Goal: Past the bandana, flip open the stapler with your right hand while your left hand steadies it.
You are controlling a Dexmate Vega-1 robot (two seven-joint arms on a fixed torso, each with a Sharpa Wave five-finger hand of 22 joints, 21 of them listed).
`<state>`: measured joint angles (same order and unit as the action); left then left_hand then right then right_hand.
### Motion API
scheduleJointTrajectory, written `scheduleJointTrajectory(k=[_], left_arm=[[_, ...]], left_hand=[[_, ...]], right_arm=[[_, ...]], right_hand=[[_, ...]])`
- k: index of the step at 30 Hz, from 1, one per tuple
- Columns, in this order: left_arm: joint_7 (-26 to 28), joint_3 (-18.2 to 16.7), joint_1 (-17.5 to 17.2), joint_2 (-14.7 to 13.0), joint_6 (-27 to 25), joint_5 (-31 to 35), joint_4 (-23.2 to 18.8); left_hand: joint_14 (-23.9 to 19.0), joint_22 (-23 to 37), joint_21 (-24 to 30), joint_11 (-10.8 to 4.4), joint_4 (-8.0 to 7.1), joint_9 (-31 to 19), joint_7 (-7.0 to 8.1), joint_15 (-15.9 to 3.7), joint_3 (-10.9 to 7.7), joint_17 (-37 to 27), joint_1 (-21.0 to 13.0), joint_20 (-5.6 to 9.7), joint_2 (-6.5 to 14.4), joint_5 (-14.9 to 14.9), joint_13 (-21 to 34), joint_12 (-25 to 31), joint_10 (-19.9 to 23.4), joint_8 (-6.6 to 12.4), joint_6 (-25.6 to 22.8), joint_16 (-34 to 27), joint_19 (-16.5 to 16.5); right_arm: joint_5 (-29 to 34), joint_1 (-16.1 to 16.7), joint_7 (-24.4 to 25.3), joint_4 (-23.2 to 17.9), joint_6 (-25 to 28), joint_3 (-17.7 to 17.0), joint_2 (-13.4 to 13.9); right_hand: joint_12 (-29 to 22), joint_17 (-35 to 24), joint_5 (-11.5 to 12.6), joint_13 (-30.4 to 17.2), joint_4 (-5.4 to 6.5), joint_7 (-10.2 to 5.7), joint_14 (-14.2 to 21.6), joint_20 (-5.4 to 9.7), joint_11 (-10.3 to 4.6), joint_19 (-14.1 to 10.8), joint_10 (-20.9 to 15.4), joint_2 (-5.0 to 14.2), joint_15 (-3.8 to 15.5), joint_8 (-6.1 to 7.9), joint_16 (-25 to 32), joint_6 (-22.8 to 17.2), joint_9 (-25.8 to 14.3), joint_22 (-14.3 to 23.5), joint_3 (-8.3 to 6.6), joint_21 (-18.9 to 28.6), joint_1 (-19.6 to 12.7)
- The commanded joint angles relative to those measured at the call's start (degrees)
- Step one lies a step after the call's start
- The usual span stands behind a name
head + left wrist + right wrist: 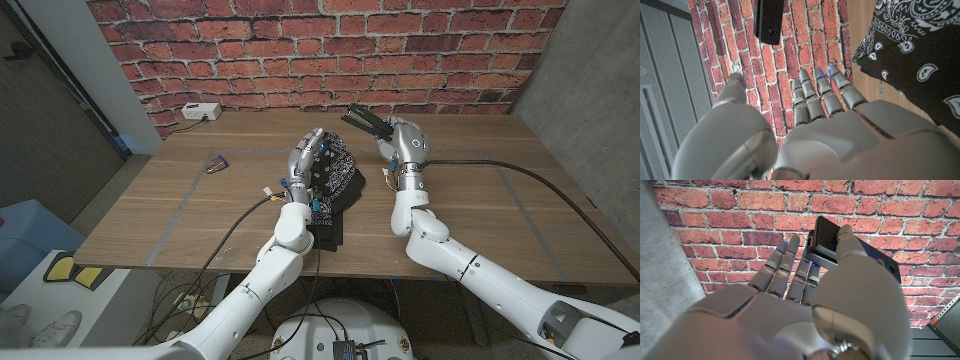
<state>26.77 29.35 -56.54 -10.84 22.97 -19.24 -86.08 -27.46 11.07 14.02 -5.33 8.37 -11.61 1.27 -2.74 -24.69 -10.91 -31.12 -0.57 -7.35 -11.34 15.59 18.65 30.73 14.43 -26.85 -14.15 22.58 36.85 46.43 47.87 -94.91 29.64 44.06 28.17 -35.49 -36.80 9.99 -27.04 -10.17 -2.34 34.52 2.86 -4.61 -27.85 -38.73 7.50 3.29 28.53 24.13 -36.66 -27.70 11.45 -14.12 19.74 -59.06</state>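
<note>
Stapler [366, 122]: black, held up over the far side of the wooden table [480, 215], just past the bandana [335, 175] and close to the brick wall [330, 45]; your right hand [405, 143] is gripping it, and in the right wrist view the thumb [852, 245] is pressing along the stapler's [832, 242] top while the other fingers [787, 265] are curling round its far side. Bandana: black with a white paisley print, lying crumpled at the middle of the table, one end trailing toward the near edge. Your left hand [305, 162] is hovering over the bandana's left part, short of the stapler and not touching it; in the left wrist view its fingers [822, 97] are reaching out straight and close together, the thumb [732, 85] standing apart, holding nothing, with the bandana [912, 55] beside them. Also on the table: a white box [201, 112] with a cable at the far left corner against the wall, and a small dark object [215, 165] lying left of your left hand, well apart from it.
</note>
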Motion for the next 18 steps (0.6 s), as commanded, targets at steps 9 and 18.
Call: scheduleJointTrajectory(k=[9, 18], left_arm=[[-2.59, 0.61, 0.71, -1.7, -1.59, -0.36, -1.73], [-4.48, 1.49, 2.0, -2.51, -2.61, -0.08, -1.86]], left_hand=[[1.02, 0.34, 0.0, -0.14, -0.27, -0.07, -0.13, -4.67, 1.62, -0.12, -1.37, -0.2, 0.3, -0.45, 0.34, -0.86, -1.63, -1.43, 2.37, 0.76, -0.31], [2.51, 0.31, -0.43, -0.51, -0.61, -0.14, -0.07, -4.16, 2.23, -0.3, -1.35, 0.0, 0.72, -0.57, 0.56, -1.54, -3.12, -2.13, 3.98, 1.36, -1.3]], right_arm=[[0.69, 0.78, 1.85, 0.36, -3.17, -0.58, 0.14], [1.05, 1.19, 2.17, 0.43, -3.64, -0.67, 0.11]], right_hand=[[-0.43, -0.55, 0.18, -0.15, 3.2, -6.48, 0.81, 0.32, -5.22, -0.59, -5.72, 2.36, 10.14, 1.03, -0.67, -7.54, -0.86, 0.12, -3.68, 0.6, -1.85], [-0.41, -0.77, 0.18, -0.16, 3.2, -6.59, 1.06, 0.46, -5.21, -0.54, -5.7, 2.38, 10.14, 0.99, -0.93, -7.71, -0.74, 0.1, -3.67, 0.75, -1.78]])
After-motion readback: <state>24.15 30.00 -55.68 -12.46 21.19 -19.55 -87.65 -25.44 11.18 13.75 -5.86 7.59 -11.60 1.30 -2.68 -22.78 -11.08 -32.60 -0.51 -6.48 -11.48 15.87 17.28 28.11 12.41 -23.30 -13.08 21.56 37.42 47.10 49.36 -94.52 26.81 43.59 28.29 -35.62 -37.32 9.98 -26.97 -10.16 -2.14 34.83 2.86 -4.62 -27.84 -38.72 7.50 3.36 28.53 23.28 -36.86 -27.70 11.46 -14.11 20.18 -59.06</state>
